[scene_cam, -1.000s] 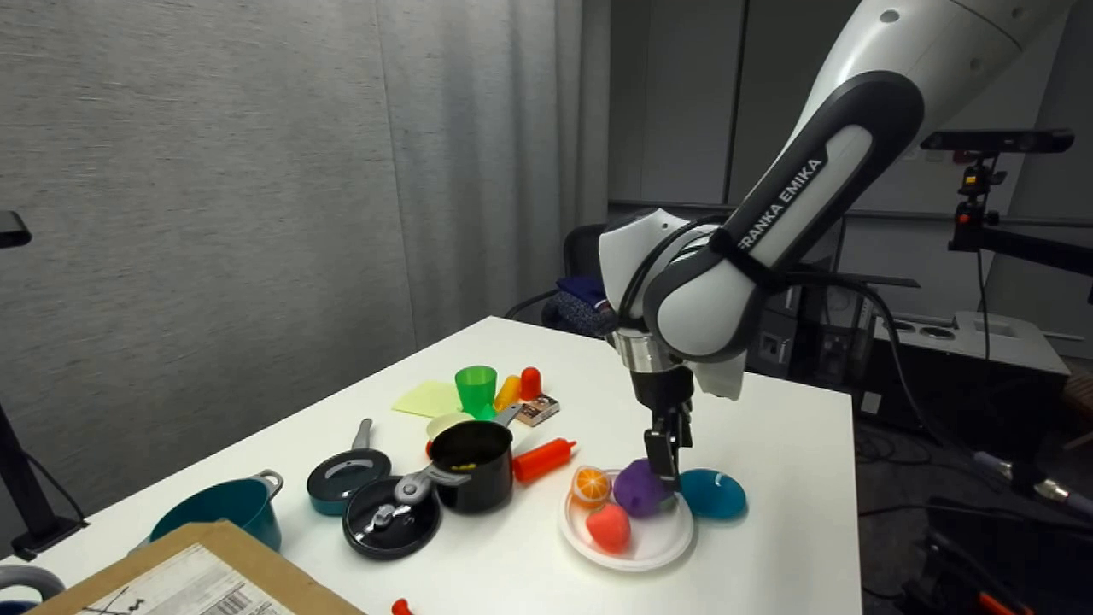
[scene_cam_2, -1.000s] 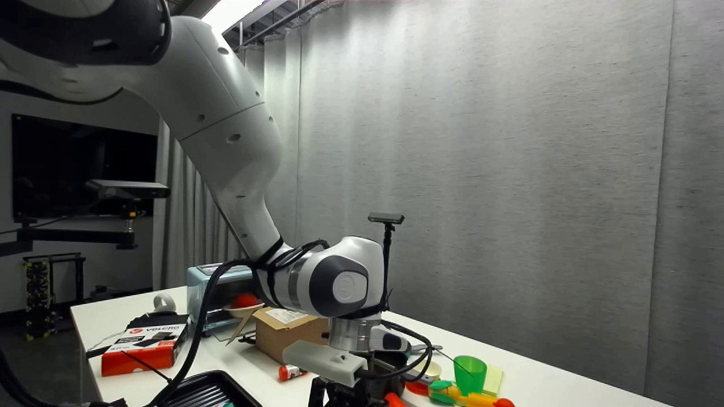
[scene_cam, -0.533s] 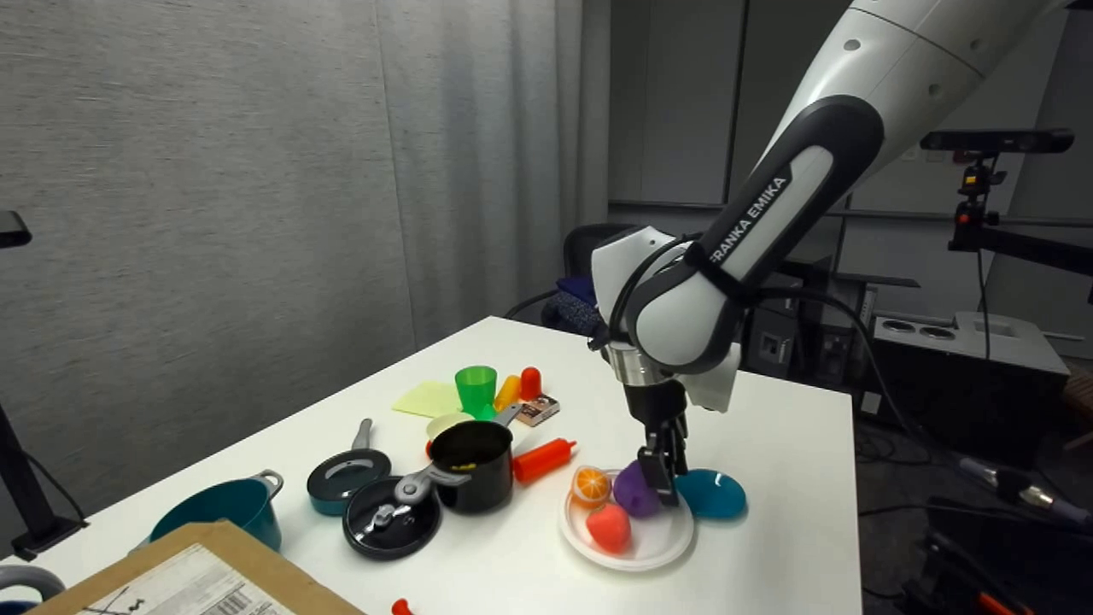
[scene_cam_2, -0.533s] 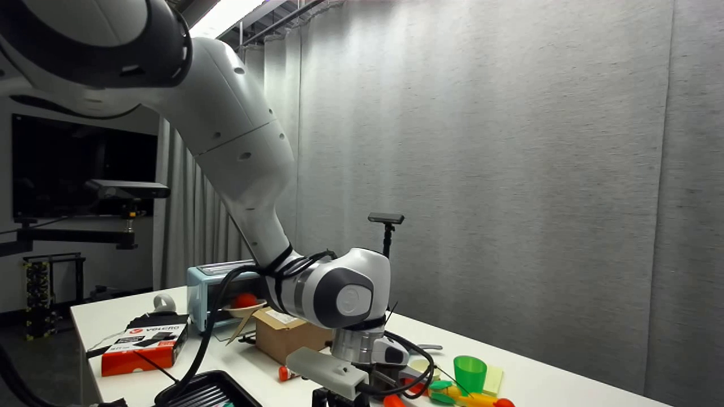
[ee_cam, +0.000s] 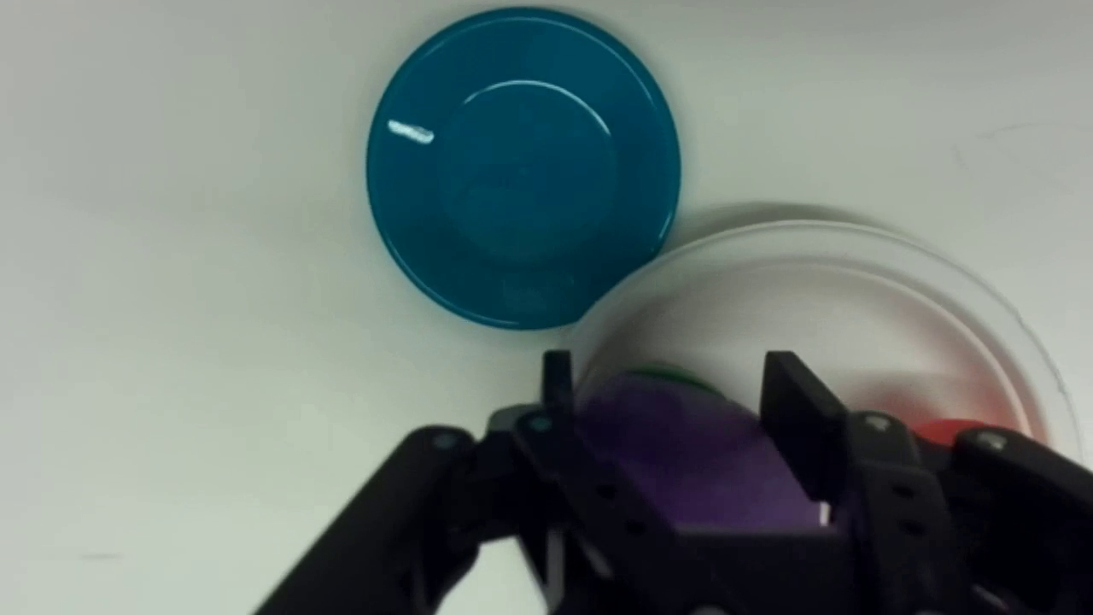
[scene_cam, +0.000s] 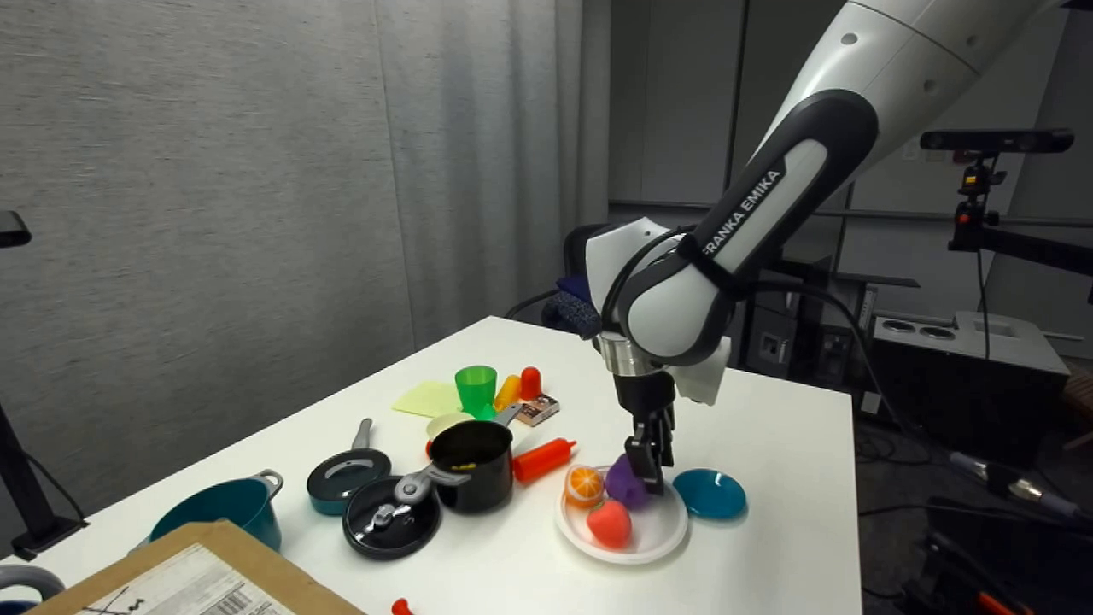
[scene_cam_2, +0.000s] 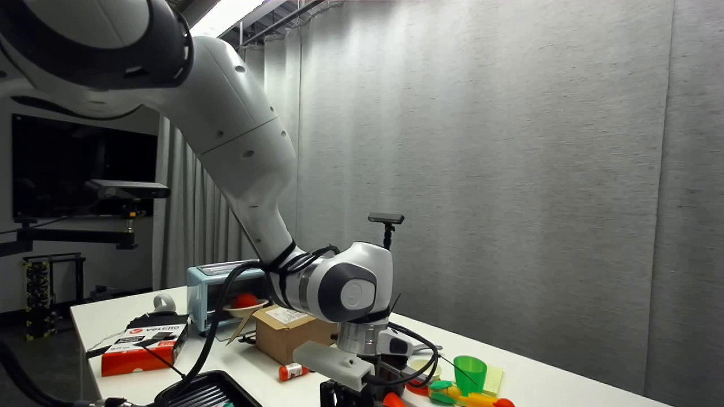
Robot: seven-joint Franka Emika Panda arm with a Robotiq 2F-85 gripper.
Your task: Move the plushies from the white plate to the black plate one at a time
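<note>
Pinching gripper (ee_cam: 670, 389): opening, with its fingers around the purple plushie (ee_cam: 696, 461).
Purple plushie: near the rim of the white plate (scene_cam: 656, 531), on the side toward the blue dish (scene_cam: 709, 494); whether it is lifted cannot be told. Being soft and rounded, it could pop out if the hold is shallow.
White plate's rim: if snagged by the gripper, the whole plate could skid across the tabletop (scene_cam: 773, 547).
Red-orange plushie (scene_cam: 610, 524): on the same plate; a sideways start could bump it.
Arm (scene_cam: 747, 213): slopes from an exterior view's upper right, wrist bent, gripper pointing down, nearer the tabletop's right edge than its left.
</note>
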